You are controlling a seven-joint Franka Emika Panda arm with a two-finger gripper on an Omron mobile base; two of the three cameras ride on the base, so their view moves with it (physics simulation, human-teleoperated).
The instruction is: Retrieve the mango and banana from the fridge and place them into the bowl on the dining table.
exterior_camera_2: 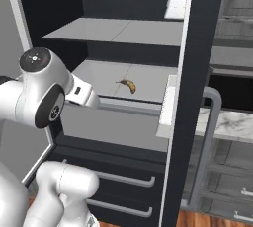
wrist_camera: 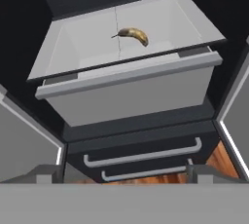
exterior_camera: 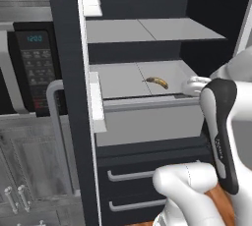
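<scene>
Fridge [exterior_camera: 69, 97]: dark, doors swung open, light grey shelves inside, two lower drawers [wrist_camera: 141, 162] with silver bar handles.

Shelf [wrist_camera: 87, 43]: the lower of two visible, pale grey, carrying the one item we list next.

Banana [wrist_camera: 132, 34]: lies flat near the shelf's middle, apart from the walls. In the hand view its long axis runs across the shelf front, thin stem end toward the left, blunt end toward the right and curving down. Yellow with brown patches.

Gripper [wrist_camera: 124, 174]: jaws spread wide, empty, held well back from the shelf. We see only its finger tips [wrist_camera: 44, 173] at the hand view's bottom edge; in the base views the hand [exterior_camera: 197, 85] is probably the white part before the shelf, largely hidden by the arm.
</scene>
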